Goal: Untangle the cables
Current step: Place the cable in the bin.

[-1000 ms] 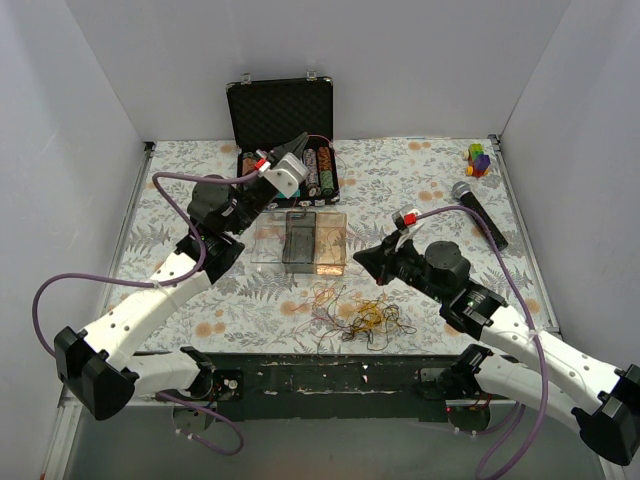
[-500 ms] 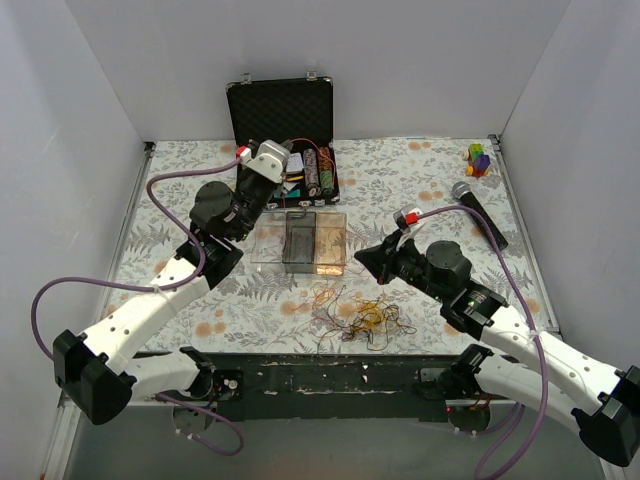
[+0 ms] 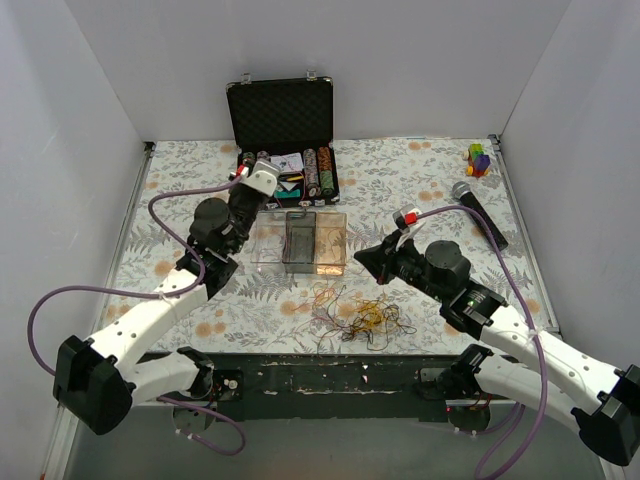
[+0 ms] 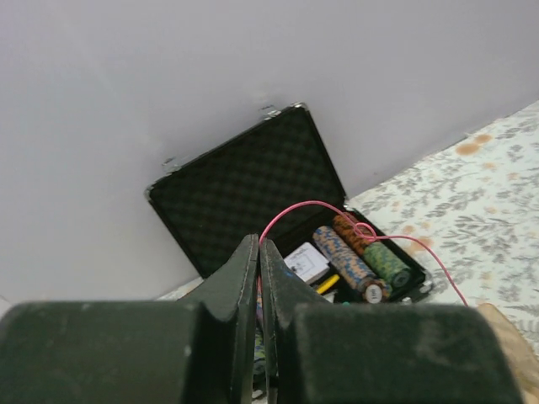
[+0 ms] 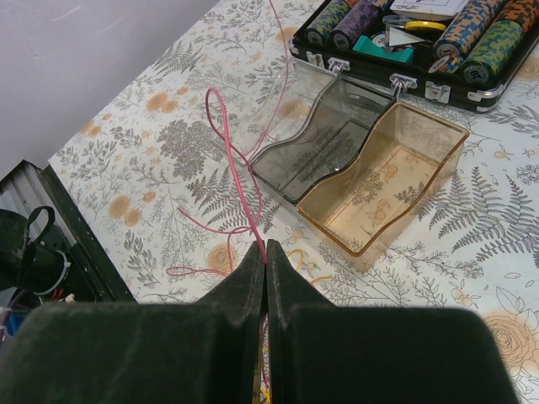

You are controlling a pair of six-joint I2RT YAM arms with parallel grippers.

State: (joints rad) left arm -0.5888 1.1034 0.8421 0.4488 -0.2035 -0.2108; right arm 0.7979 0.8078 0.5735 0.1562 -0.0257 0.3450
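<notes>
The cables (image 3: 360,315) lie as a loose clump of pink-red, yellow and dark loops on the floral cloth near the front edge. My right gripper (image 3: 360,257) hovers just behind the clump. In the right wrist view this gripper (image 5: 265,248) is shut on a pink-red cable (image 5: 237,181) that rises away from its tips. My left gripper (image 3: 272,178) is up by the open case. In the left wrist view it (image 4: 258,242) is shut on a thin pink cable (image 4: 313,204) that arcs over the poker chips.
An open black case (image 3: 283,118) with poker chip rolls (image 4: 358,261) stands at the back. A three-bay tray (image 3: 262,243) sits between the arms, clear, grey and amber in the right wrist view (image 5: 425,135). A microphone (image 3: 480,212) and coloured blocks (image 3: 479,158) lie far right.
My left gripper has swung left and drawn back from over the case's chip rolls, still holding the pink cable. The right arm has stayed still.
</notes>
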